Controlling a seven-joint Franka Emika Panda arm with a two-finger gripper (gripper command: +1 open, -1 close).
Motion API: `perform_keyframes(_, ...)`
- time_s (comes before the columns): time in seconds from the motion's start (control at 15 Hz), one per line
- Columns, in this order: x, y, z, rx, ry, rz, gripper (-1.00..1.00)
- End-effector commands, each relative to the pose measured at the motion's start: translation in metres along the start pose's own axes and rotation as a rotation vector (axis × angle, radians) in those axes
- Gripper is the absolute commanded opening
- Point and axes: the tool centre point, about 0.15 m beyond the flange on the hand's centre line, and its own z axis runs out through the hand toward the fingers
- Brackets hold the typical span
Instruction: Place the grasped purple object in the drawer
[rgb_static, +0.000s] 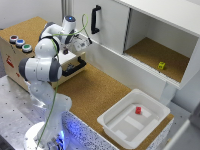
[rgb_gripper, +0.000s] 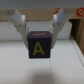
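In the wrist view a purple cube (rgb_gripper: 39, 46) with a yellow letter A sits clamped between my gripper's (rgb_gripper: 39, 34) two pale fingers (rgb_gripper: 20, 22), which are shut on its sides. Under the cube lies a pale flat surface with a tan edge to one side. In the exterior view my gripper (rgb_static: 67, 50) hangs over the pulled-out drawer (rgb_static: 76, 71), just behind its tan front and black bar handle (rgb_static: 74, 66). The cube shows below the gripper there. The drawer belongs to the cork-topped box (rgb_static: 12, 55) with three coloured buttons (rgb_static: 20, 43).
A tall white cabinet door (rgb_static: 107, 22) with a black handle stands open close behind the gripper. A small yellow object (rgb_static: 161, 65) sits in the cabinet compartment. A shallow white tub (rgb_static: 125, 125) with a red piece (rgb_static: 138, 109) stands at the exterior view's lower right.
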Motion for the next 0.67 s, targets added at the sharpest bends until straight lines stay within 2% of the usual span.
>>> perform_keyframes(0.0, 0.026, 0.038, 0.023, 0.166, 0.012, -0.037, -1.00)
perform_keyframes(0.4, 0.030, 0.043, 0.051, 0.175, -0.025, -0.020, -1.00)
perform_keyframes(0.47, 0.028, 0.042, 0.055, 0.182, -0.050, -0.009, -1.00)
perform_keyframes(0.53, 0.027, 0.039, 0.055, 0.180, -0.074, -0.023, 1.00)
perform_keyframes(0.6, 0.024, 0.037, 0.051, 0.162, -0.075, -0.021, 1.00)
